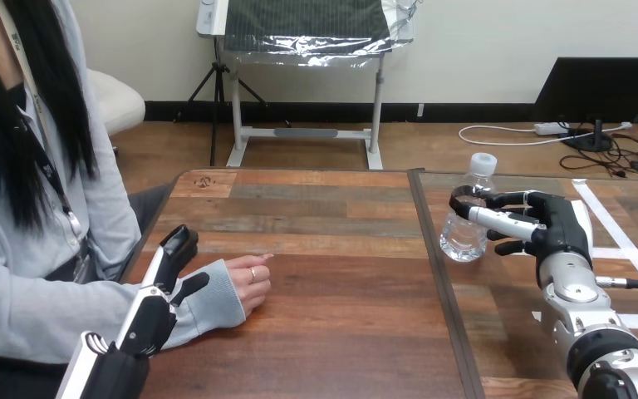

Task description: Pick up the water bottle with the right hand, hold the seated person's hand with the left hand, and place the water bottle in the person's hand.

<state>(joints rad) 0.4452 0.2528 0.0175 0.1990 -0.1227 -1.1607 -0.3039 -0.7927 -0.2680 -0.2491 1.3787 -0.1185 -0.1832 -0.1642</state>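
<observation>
Right hand (552, 224), at the frame's right, has its fingers curled round the water bottle (463, 239), which stands upright on the wooden table (341, 332); white tape strips (613, 223) cross the boards farther right. Left hand (156, 303), lower left, hovers straight-fingered above the sleeve behind the person's hand (251, 278), which rests on the wood.

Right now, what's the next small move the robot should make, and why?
Probably lift the water bottle straight up: the right hand has its fingers curled round it, yet it seems to stand on the table. The left hand hovers open above the sleeve behind the person's hand, which rests palm down.
</observation>
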